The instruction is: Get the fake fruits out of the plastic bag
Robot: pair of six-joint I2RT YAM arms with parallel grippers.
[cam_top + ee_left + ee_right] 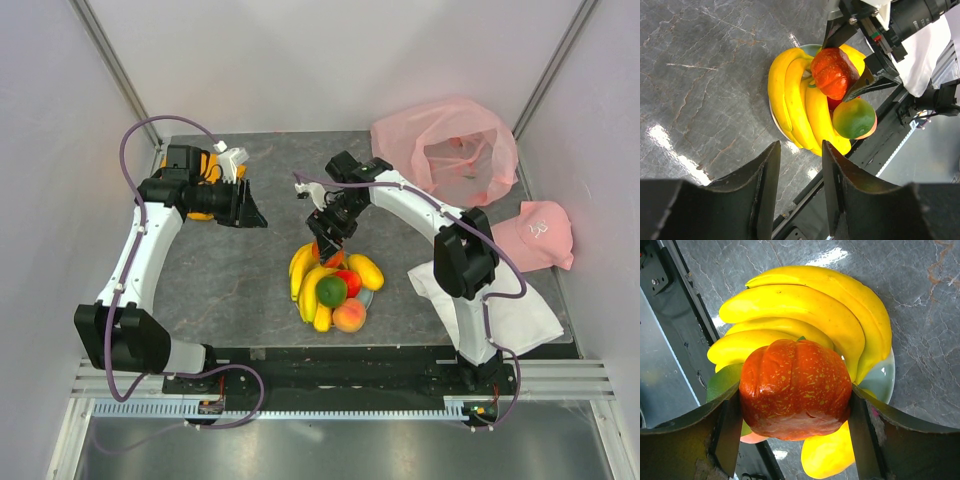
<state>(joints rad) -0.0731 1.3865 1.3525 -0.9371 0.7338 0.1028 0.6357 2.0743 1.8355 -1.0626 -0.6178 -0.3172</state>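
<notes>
Right end effector (328,243) grips red-orange fruit (795,390), fingers wide. Fruit pile (333,285) on plate (882,380) just below it. Bag (445,150) well apart, right. Left end effector (799,160) half open, empty, farther away.

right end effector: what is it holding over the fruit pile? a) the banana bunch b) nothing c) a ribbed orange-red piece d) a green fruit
C: in the right wrist view the right end effector has a finger pressed on each side of the orange-red piece, above the banana bunch.
</notes>
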